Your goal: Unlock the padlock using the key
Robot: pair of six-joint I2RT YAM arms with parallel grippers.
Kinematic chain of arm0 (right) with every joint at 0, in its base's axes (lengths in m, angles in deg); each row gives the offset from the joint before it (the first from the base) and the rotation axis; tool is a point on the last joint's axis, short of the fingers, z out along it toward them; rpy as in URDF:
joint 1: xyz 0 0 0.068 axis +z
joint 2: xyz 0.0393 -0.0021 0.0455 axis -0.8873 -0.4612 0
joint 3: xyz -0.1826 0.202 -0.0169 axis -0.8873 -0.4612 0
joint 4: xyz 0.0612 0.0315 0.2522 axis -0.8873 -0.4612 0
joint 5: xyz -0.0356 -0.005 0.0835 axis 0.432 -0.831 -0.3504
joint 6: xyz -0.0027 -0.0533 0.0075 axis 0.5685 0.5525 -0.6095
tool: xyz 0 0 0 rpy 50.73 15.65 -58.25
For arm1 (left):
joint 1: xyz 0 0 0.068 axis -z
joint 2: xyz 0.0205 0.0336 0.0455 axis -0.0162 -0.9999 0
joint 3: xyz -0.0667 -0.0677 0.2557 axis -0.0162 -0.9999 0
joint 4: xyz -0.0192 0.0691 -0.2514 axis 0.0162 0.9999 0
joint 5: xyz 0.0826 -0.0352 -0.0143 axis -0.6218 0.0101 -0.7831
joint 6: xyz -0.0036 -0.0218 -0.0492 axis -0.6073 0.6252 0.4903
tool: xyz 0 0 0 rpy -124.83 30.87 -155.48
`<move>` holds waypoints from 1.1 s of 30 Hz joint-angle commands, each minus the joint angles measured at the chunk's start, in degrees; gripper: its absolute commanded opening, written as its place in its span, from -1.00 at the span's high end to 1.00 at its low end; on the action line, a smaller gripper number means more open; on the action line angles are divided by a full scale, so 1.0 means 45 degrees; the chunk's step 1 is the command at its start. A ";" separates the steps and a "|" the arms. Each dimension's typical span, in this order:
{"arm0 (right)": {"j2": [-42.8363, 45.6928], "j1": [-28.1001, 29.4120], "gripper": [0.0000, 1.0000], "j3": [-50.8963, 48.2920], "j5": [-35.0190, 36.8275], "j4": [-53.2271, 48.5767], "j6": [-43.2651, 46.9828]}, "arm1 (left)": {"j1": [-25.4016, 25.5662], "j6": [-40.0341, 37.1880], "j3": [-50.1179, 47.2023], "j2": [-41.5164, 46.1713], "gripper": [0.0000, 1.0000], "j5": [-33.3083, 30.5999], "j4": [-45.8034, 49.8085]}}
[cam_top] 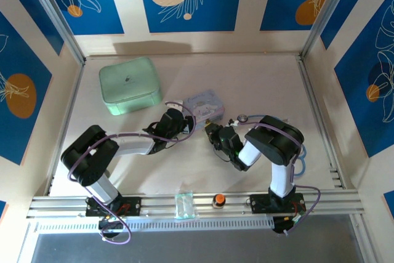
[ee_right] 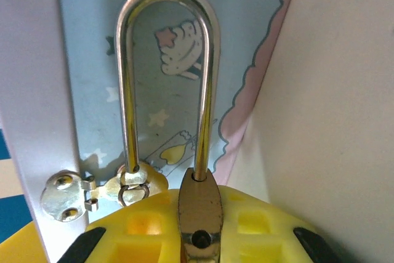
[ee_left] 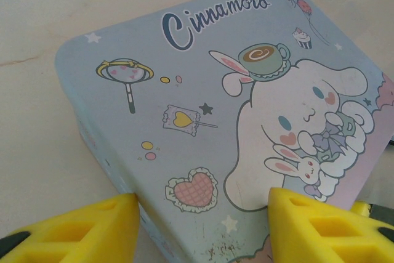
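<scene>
Padlock [ee_right: 198,204] body pinched in closed right hand [ee_right: 197,235], shackle [ee_right: 166,1] pointing straight up-frame through the box [ee_right: 166,109] hasp [ee_right: 68,195]; left hand [ee_left: 203,214] straddles the box, whether gripping we cannot tell.

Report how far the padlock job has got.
Done: the right gripper is shut on the padlock body, its shackle threaded through the hasp of the blue box. In hand: the left gripper stands open astride the box's corner, seemingly steadying it. Left: what may be the key lies ungripped on the table; the padlock is already unlocked, and only taking it out of the hasp remains.
</scene>
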 commanded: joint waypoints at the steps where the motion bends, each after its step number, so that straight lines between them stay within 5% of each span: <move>1: 0.1289 -0.0298 1.00 -0.0237 0.0073 -0.1463 0.0821 | 0.0000 -0.0705 -0.0761 -0.0680 -0.10 0.0355 0.3919; 6: 0.2310 -0.0665 1.00 -0.0599 -0.0210 -0.3250 0.0691 | -0.0115 -0.1086 -0.0425 -0.0563 -0.11 0.0113 0.4230; 9: 0.2162 -0.1156 1.00 -0.0270 -0.2516 -0.3077 0.1646 | -0.0266 -0.1223 -0.0212 -0.0556 -0.11 0.0133 0.4457; 21: 0.3673 -0.3039 1.00 0.0202 -1.0068 -0.8636 0.5481 | -0.1587 -0.2046 0.0577 0.0313 -0.12 0.0427 0.5172; 33: 0.4248 -0.5257 1.00 0.1696 -1.1894 -1.6850 0.9556 | -0.1846 -0.2215 0.1090 0.1558 -0.37 0.0993 0.5510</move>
